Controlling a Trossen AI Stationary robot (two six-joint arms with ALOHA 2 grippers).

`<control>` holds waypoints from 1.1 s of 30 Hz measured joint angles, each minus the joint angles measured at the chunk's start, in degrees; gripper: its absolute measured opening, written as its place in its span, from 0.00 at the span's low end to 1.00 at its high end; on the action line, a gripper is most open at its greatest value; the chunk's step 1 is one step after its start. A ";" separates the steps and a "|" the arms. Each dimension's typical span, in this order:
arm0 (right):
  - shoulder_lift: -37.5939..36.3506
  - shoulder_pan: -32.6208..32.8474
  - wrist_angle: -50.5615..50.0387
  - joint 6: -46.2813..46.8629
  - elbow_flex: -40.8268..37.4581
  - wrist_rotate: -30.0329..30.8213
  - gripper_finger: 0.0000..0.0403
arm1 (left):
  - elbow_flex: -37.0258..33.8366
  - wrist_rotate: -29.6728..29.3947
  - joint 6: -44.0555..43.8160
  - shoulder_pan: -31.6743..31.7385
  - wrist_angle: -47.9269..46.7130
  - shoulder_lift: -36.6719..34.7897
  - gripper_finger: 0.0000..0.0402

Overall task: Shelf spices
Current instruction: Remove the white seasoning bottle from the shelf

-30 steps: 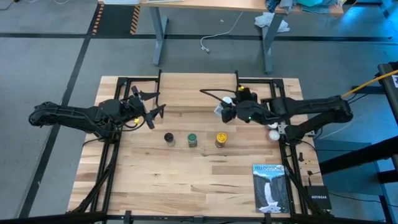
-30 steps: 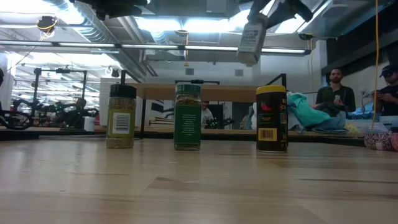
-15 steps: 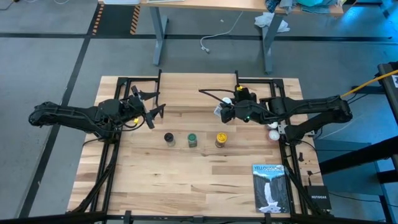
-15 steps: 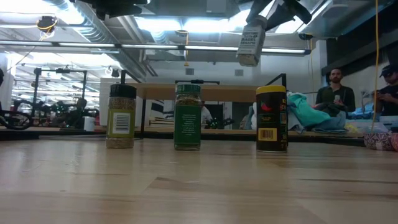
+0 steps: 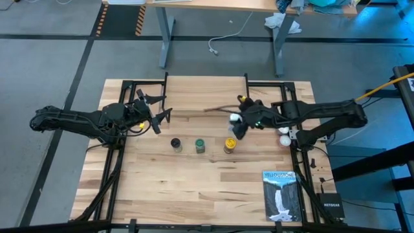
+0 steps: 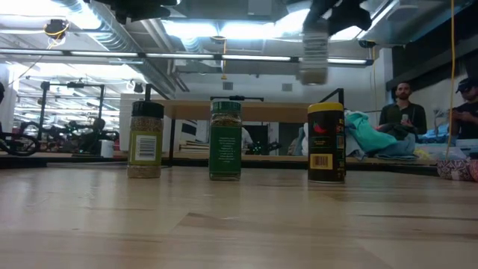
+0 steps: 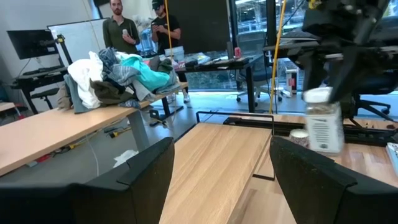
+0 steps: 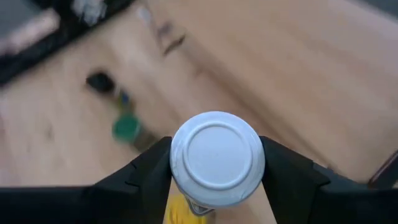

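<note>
My right gripper [image 5: 238, 123] is shut on the clear jar with the white lid [image 6: 314, 56], high over the table and close above the yellow-lidded amber jar [image 5: 229, 145]. The dark-lidded jar [image 5: 175, 144], the green jar [image 5: 200, 145] and the amber one stand upright on their bases in a row on the tabletop. The shelf [image 6: 254, 110], a wooden plank on black legs, stands behind them toward the far edge. My left gripper [image 5: 158, 114] hovers open at the shelf's left end, touching nothing. My right gripper holds the clear jar at its top end, the white lid [image 8: 216, 152] pinched between the two fingers [image 8: 146, 177], one on either side. The fingers come from above, pointing down. The jar hangs upright below them, lifted clear of the table and shelf.
A blue-and-white book [image 5: 281, 194] lies near the table's right near corner, with a black box [image 5: 330, 207] beside it. White-lidded jars sit by the right arm's base. A thin cable [image 5: 217, 107] crosses the shelf area. People stand in the room beyond [image 6: 403, 112].
My right gripper has moved slightly toward the table's near edge and tipped to point downward. The clear jar, tilted a second ago, now hangs upright, a little farther right in the low view and closer above the yellow-lidded jar.
</note>
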 joint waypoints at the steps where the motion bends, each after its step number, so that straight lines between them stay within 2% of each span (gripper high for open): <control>1: -0.49 0.01 -1.70 -0.23 0.00 -1.22 0.53 | 0.00 0.01 0.00 -0.01 -0.07 0.00 0.64; 6: -3.34 -0.01 -12.42 1.35 0.00 -2.80 0.53 | 0.00 0.01 0.00 -0.02 -0.41 0.00 0.64; 9: -4.83 1.28 -17.04 2.54 0.00 0.56 0.53 | 0.00 0.01 0.00 -0.02 -0.41 0.00 0.64; 11: -5.38 2.88 -17.53 2.54 0.00 3.11 0.53 | 0.00 -0.01 -0.17 -0.02 -0.41 0.00 0.64; 15: -5.44 7.61 -17.00 2.03 -0.37 4.52 0.53 | 0.00 0.00 -0.78 -0.02 -1.17 0.00 0.64; 21: -6.16 15.54 -9.96 0.05 -8.29 7.76 0.53 | 0.00 -0.01 -0.73 -0.02 -2.47 0.11 0.64; 26: -9.63 18.97 -5.18 0.42 -17.83 9.98 0.53 | 0.00 -0.01 -0.74 -0.02 -2.97 0.11 0.64; 29: -13.47 19.17 2.10 1.51 -24.87 11.78 0.53 | 0.00 -0.01 -0.73 0.00 -2.97 0.11 0.64; 33: -19.23 19.05 15.02 0.86 -35.26 10.66 0.53 | 0.00 -0.01 -1.02 0.00 -2.94 0.11 0.64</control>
